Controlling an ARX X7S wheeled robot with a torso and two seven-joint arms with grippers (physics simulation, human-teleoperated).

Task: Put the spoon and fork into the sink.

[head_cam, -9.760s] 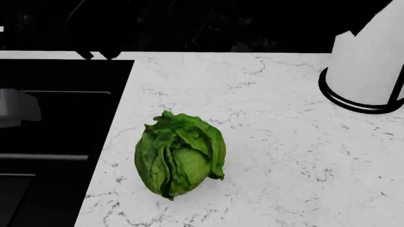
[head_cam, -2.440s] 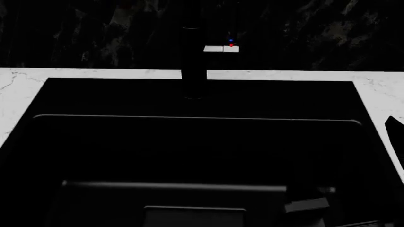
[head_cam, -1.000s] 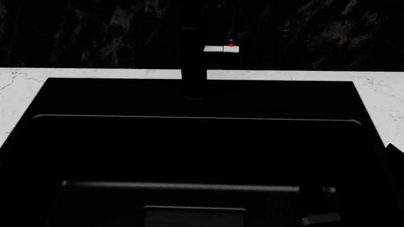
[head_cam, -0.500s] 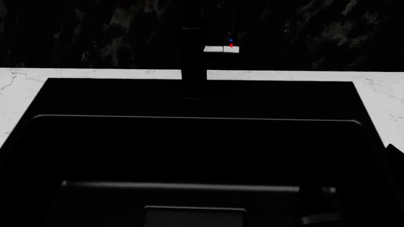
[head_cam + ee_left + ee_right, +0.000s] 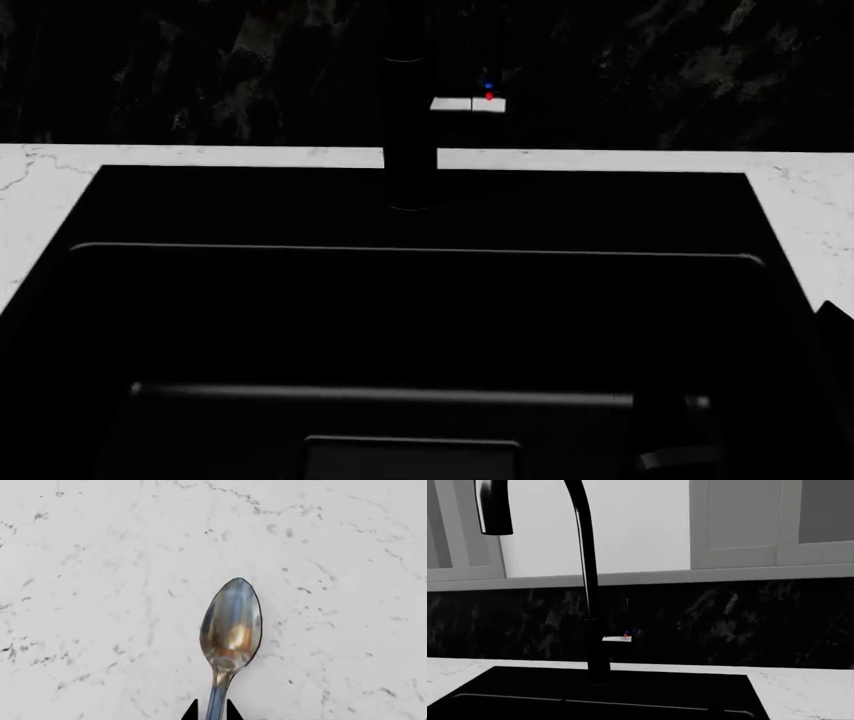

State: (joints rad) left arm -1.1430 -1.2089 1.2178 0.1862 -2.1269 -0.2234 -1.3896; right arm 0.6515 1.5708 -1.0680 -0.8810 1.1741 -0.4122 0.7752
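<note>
The spoon [image 5: 230,630] has a shiny oval bowl and points away from my left gripper [image 5: 212,713] over the white marble counter [image 5: 100,580]. Its handle runs between the two black fingertips [image 5: 191,712], which stand close on either side, shut on it. The sink [image 5: 240,210] is a deep black basin that fills the head view, and the right wrist view looks across the sink [image 5: 627,690]. My right gripper [image 5: 678,459] shows only as a dim grey piece low at the basin's right; its jaws cannot be made out. The fork is hidden.
The black faucet [image 5: 410,150] rises at the back rim of the sink, and the same faucet [image 5: 589,605] arches high in the right wrist view. White counter [image 5: 40,190] borders the basin on both sides. A dark backsplash [image 5: 727,620] runs behind it.
The head view has swung from the lettuce on the counter to the sink. The grey piece of my right arm has dropped lower in the basin, then stayed almost still over the last second.
</note>
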